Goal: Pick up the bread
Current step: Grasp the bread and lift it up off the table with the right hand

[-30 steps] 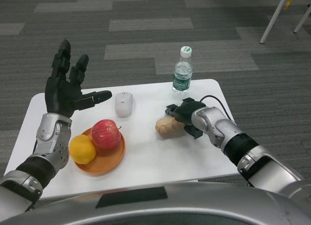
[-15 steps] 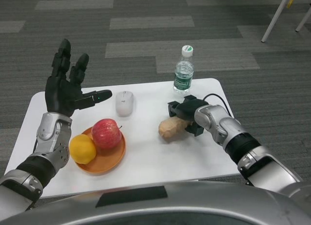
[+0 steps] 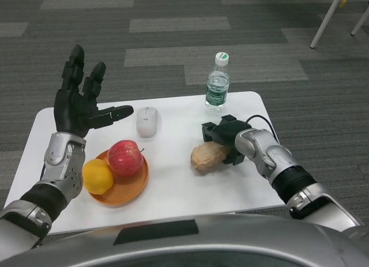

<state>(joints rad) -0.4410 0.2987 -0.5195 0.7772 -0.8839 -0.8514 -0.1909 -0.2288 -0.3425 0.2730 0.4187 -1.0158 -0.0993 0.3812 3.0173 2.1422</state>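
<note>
The bread (image 3: pixel 206 156), a tan oblong roll, sits at the middle right of the white table (image 3: pixel 173 192). My right hand (image 3: pixel 225 139) grips its right end, fingers wrapped over the top, and the roll looks tilted and slightly raised. My left hand (image 3: pixel 81 102) is held up above the table's left side, fingers spread, holding nothing.
An orange plate (image 3: pixel 130 189) at the front left carries a red apple (image 3: pixel 125 158) and an orange (image 3: pixel 97 176). A white computer mouse (image 3: pixel 147 122) lies behind it. A water bottle (image 3: pixel 217 82) stands at the far edge, just behind my right hand.
My right hand has drawn the bread a little to the right and nearer, tilting it. The left hand has stayed raised in place.
</note>
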